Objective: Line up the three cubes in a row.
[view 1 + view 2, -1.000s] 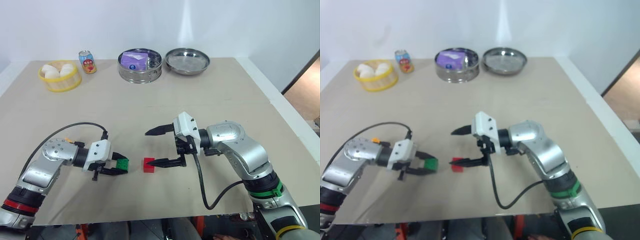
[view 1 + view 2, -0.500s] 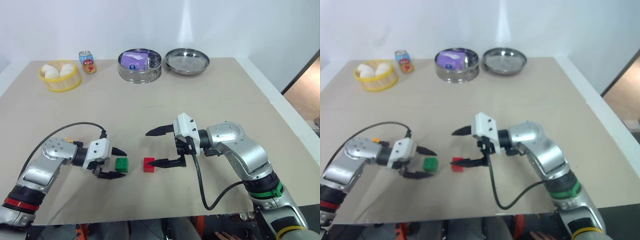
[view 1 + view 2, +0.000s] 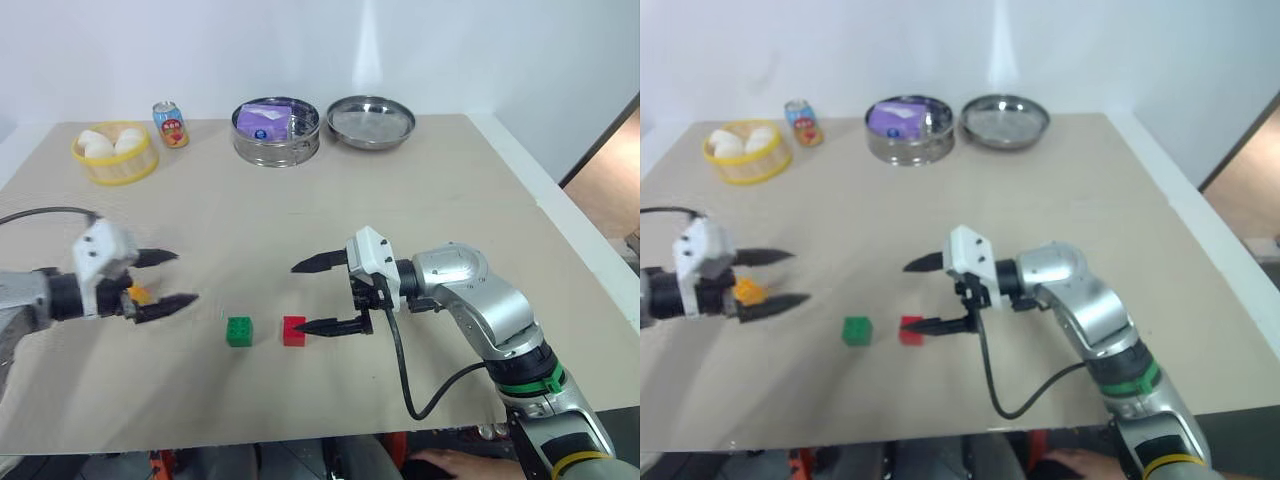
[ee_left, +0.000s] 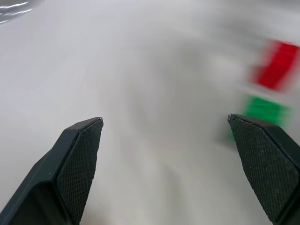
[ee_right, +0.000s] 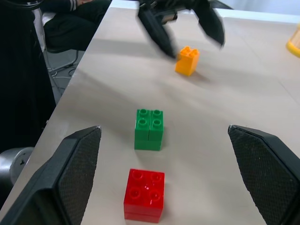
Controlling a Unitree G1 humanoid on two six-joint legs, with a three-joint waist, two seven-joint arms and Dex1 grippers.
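Observation:
The green cube and the red cube stand side by side on the tan table, a small gap between them. The orange-yellow cube sits further left, partly behind my left gripper, which hovers open and empty above the table, well left of the green cube. My right gripper is open, its lower fingertip above the red cube, and holds nothing. In the right wrist view the red cube, green cube and orange-yellow cube run away from the gripper in a rough line.
At the back of the table stand a yellow basket of white round things, a small drink can, a steel pot with a purple packet and a steel dish. A person's hand shows below the table's front edge.
My left gripper opened and let go of the green cube, then pulled away to the left and upward. The green cube stays beside the red one. The right arm has not moved.

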